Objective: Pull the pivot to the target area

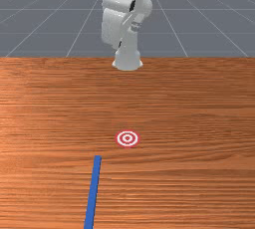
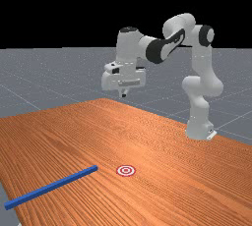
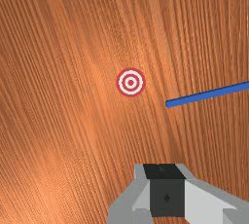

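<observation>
On the white arm (image 1: 113,21), some small dark marks can be seen in the front view, but they are too small to be read. A small diamond-shaped mark is seen on the dark end of the gripper (image 2: 124,94) in the wrist view. In the front view, the arm is cut off by the upper edge. The blue bar (image 1: 93,188) is cut off by the lower edge there, and in the wrist view its farther part is cut off too. In the far view, it is shown whole, with one end reaching the edge of the table. Whether the hand is opened or closed cannot be told. It is held high above the table, well apart from the bar. The bar is laid flat on the wood, to the front view's left of the round target (image 1: 127,138) and nearer to that camera; its nearest end is placed near the target, without touching it. The target, with red and white rings, is set flat on the table (image 1: 189,178), which is made of orange-brown wood with long grain lines. Behind the table, a grey floor (image 1: 35,11) with thin pale lines is seen, and above it, in the far view, a black background.
</observation>
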You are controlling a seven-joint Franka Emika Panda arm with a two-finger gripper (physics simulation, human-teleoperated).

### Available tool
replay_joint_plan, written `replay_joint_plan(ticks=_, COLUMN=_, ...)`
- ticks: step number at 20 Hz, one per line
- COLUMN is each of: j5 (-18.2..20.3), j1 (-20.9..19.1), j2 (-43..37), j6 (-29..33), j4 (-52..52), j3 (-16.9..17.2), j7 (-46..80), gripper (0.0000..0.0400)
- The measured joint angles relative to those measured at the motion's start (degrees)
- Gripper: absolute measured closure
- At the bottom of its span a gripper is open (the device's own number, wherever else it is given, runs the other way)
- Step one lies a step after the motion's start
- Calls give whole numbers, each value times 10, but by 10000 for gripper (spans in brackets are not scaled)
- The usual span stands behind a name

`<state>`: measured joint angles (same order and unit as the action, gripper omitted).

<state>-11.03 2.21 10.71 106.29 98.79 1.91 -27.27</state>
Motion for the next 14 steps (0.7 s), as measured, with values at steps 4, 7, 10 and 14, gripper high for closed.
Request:
replay_joint_plan(ticks=4, j5=130, j1=-23, j2=3, j6=17, j4=-5, j3=41, j7=252, gripper=400)
replay_joint_plan(ticks=7, j5=129, j1=-28, j2=-3, j6=32, j4=17, j3=47, j7=319, gripper=400)
replay_joint_plan(ticks=10, j5=126, j1=-34, j2=-56, j6=50, j4=86, j3=42, j7=385, gripper=400)
replay_joint_plan(ticks=14, j5=119, j1=-55, j2=-148, j6=70, j4=197, j3=25, j7=472, gripper=400)
